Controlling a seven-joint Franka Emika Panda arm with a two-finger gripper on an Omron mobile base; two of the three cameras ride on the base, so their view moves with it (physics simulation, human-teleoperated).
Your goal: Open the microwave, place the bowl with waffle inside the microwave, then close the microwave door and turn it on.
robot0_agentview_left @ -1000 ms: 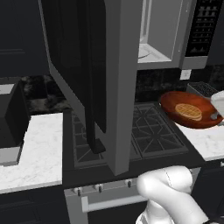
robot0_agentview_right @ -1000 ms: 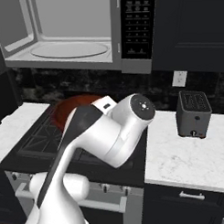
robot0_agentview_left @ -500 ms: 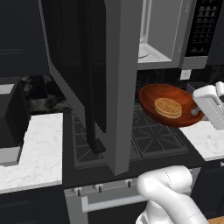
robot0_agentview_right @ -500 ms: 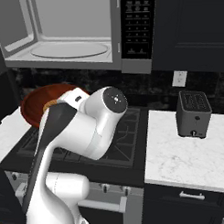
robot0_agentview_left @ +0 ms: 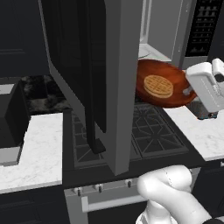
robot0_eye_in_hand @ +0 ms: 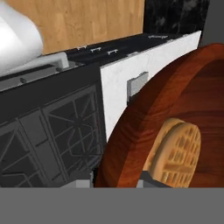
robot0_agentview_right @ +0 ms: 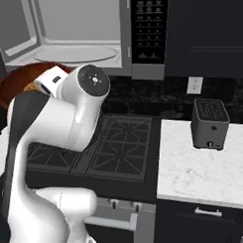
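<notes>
- Bowl [robot0_agentview_left: 164,83] is airborne above the stove [robot0_agentview_left: 148,131], at about 2 o'clock in my left base view, just in front of the open microwave [robot0_agentview_right: 76,35] cavity and slightly below its floor level.
- Waffle [robot0_agentview_left: 159,85] sits inside the bowl, near the middle; the bowl looks tilted somewhat toward the camera.
- Gripper [robot0_agentview_left: 192,89] has the bowl by its rim at the 3 o'clock side. The jaws stand narrowly parted, pinched on the rim as far as I can judge; the fingertips themselves are hidden behind the wood.
- Microwave door [robot0_agentview_left: 87,74] is swung fully out, edge-on to me, handle [robot0_agentview_left: 94,87] facing left.
- Progress, my reading: opening is done, bowl is lifted and in transit. Left to do: set the bowl on the turntable [robot0_agentview_right: 74,54], release, shut the door, press the keypad [robot0_agentview_right: 147,26].
- Surroundings: white marble counter [robot0_agentview_right: 199,165] either side of the black stove; toaster [robot0_agentview_right: 209,124] at 3 o'clock in the right base view, wall outlet [robot0_agentview_right: 194,84] above it, dark cabinets overhead.
</notes>
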